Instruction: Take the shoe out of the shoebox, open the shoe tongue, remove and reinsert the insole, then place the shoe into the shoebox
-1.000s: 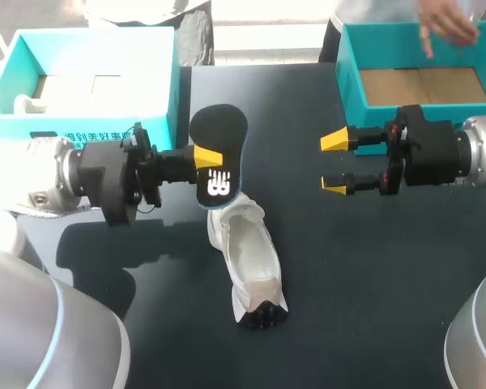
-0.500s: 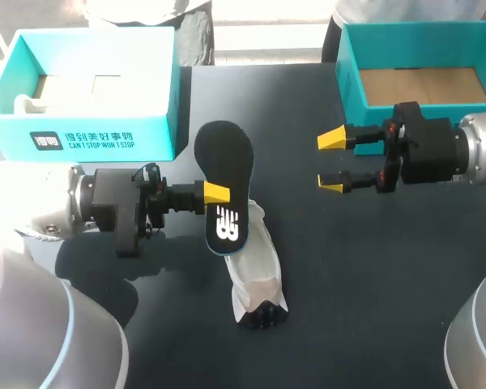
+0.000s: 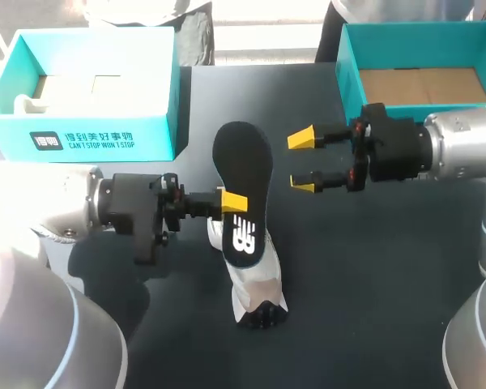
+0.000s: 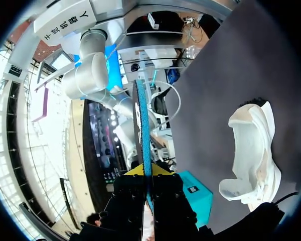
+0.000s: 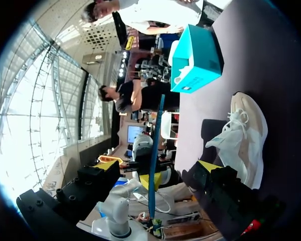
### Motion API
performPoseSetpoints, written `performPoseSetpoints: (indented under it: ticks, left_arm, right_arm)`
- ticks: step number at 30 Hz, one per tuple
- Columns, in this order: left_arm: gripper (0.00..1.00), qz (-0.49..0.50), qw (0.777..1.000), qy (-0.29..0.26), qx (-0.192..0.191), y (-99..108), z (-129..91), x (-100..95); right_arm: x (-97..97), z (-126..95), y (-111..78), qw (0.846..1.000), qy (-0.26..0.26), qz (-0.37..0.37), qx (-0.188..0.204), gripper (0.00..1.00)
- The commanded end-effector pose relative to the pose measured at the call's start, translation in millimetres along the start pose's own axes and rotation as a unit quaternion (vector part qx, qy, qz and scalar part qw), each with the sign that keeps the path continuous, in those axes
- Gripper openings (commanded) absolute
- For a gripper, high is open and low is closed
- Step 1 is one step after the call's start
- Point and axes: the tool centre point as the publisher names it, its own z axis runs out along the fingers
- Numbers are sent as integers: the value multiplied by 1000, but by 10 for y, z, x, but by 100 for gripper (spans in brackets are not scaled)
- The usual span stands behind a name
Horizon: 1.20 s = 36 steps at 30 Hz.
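Observation:
My left gripper [image 3: 233, 203] is shut on the edge of a black insole [image 3: 245, 182] with a white logo, holding it flat-side up just above the white shoe [image 3: 257, 292]. The shoe lies on the dark table with its heel toward the front edge. In the left wrist view the insole [image 4: 142, 125] shows edge-on, clamped between the fingers, with the shoe [image 4: 253, 150] off to one side. My right gripper [image 3: 302, 162] stands open just right of the insole, not touching it. In the right wrist view the insole [image 5: 155, 150] is ahead of the open gripper [image 5: 158, 164], with the shoe [image 5: 243, 133] beyond.
A teal shoebox [image 3: 350, 77] with a brown cardboard floor stands at the back right. Another teal box [image 3: 97, 138], with white paper inside, stands at the back left and also shows in the right wrist view [image 5: 195, 60]. Dark tabletop [image 3: 373, 284] lies bare at the front right.
My left arm carried the insole right and toward the front, over the shoe. My right gripper, still open, moved left toward the insole. A hand over the right box has gone.

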Motion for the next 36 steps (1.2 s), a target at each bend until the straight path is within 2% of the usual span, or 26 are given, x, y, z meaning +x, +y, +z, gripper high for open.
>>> performPoseSetpoints:
  ticks: [1,4,5,13,16,19,26,27,28,36]
  left_arm:
    - [0,7,1000,-5,4,97,214,53]
    - [0,17,1000,-2,7,132,301,69]
    - [0,19,1000,-3,6,147,325,73]
    - [0,28,1000,-4,-8,260,447,74]
    - [0,30,1000,-4,-5,246,445,69]
    - [0,27,1000,0,-7,238,431,94]
    - [0,23,1000,7,-5,209,392,89]
    - [25,21,1000,13,-8,203,382,94]
    - [100,19,1000,16,-8,196,361,109]
    - [100,-21,998,31,-48,245,-56,247]
  right_arm:
    - [-5,220,135,1000,0,0,16,90]
    - [5,245,135,1000,0,-1,20,55]
    - [6,246,131,1000,0,-1,21,49]
    - [14,268,98,1000,2,1,17,33]
    - [12,269,97,1000,4,0,14,21]
    - [5,271,100,1000,6,0,13,0]
    - [-27,252,95,1000,9,0,11,0]
    - [-33,248,95,1000,9,0,10,0]
    - [-41,240,96,1000,10,0,9,0]
    - [-148,126,87,1000,10,8,1,0]
